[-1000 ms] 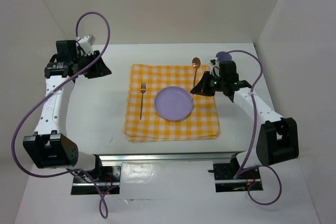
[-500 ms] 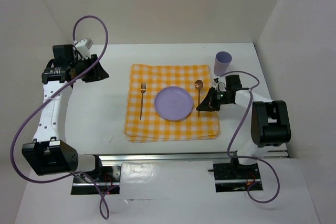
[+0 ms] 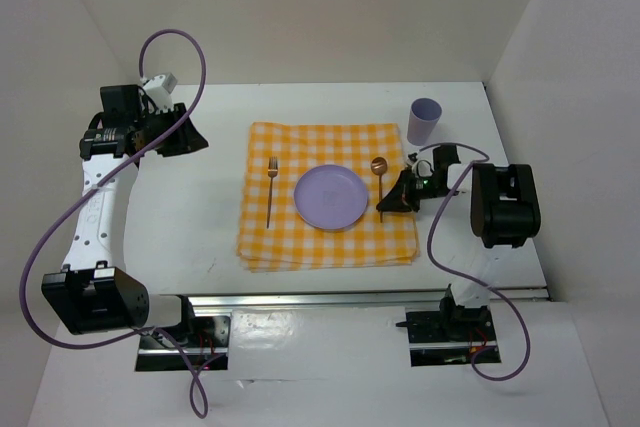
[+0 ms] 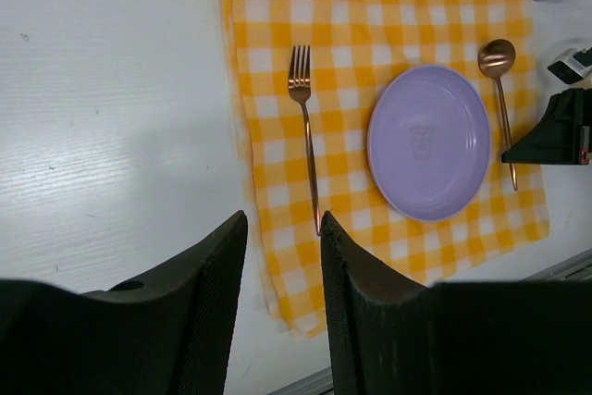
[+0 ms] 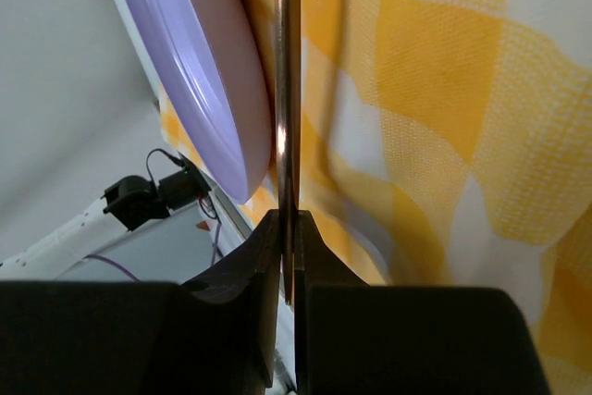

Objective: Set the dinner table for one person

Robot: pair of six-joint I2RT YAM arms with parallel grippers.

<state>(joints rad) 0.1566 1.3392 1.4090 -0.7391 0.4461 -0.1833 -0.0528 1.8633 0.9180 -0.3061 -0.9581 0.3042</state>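
While right fingers pinch slim copper spoon, left fingers stand apart, empty.

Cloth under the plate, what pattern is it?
The cloth has yellow-and-white checks; clearest in the left wrist view.

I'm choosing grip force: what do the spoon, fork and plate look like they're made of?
The spoon and fork: likely metal, polished copper-toned finish; thin stems with bright glints. The plate: probably plastic or melamine, lilac with a soft sheen and even colour; glazed ceramic cannot be ruled out.
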